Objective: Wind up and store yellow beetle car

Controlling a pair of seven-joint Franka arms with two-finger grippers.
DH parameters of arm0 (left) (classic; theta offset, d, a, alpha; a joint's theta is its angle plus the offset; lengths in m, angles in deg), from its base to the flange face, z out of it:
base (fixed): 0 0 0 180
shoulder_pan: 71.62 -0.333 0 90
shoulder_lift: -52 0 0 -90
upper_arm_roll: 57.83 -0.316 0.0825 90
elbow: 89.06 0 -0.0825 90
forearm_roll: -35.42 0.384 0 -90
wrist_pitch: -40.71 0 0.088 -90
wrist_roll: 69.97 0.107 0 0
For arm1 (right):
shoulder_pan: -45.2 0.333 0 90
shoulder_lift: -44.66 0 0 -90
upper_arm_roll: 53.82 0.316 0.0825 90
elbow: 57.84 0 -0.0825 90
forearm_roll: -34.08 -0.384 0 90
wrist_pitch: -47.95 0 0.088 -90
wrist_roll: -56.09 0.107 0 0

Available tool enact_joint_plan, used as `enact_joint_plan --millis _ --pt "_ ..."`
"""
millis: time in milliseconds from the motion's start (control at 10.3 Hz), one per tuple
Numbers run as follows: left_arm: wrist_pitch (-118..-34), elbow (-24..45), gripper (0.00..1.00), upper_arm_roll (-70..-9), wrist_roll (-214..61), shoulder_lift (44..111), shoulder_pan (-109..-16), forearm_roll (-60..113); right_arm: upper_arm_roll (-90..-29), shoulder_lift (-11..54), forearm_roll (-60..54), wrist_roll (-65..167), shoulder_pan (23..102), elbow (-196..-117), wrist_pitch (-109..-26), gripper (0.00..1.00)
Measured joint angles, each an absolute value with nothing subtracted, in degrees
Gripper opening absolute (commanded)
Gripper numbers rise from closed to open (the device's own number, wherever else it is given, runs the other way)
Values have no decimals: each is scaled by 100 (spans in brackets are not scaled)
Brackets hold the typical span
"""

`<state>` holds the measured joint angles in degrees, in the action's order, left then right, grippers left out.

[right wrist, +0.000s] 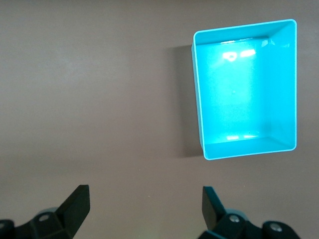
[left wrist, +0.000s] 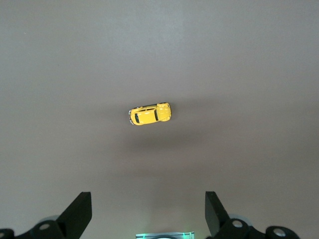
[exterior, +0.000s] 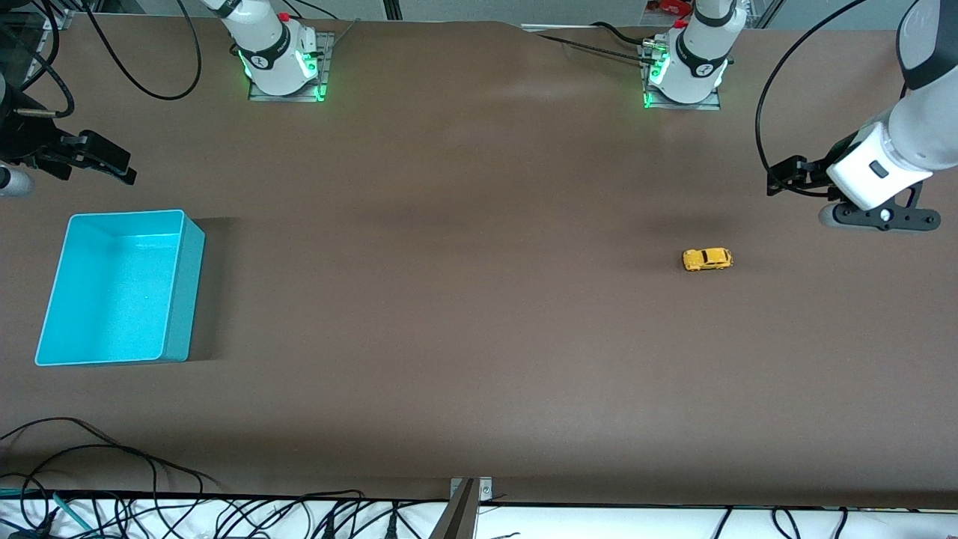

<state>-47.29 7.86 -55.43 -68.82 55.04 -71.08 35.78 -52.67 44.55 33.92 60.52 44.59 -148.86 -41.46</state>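
Open cyan bin [exterior: 120, 288] sits on brown table [exterior: 449, 299] at the right arm's end; black cables [exterior: 112, 486] tangled along the table's near edge.

Wide brown counter [exterior: 464, 299] under my reach, evenly lit, black cables [exterior: 112, 464] tangled at seven o'clock, white floor strip [exterior: 599, 522] below

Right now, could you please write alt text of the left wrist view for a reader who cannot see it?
A yellow beetle car stands alone on the brown table, on its wheels. The left gripper hangs above the table with its two black fingers spread wide open, holding nothing.
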Motion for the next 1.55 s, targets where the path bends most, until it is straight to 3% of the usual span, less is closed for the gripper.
enact_joint_plan --millis 1546 --pt "-4801 743 100 -5482 -7327 4569 -7099 3516 -5267 4455 3392 6055 4458 -14885 -4146 100"
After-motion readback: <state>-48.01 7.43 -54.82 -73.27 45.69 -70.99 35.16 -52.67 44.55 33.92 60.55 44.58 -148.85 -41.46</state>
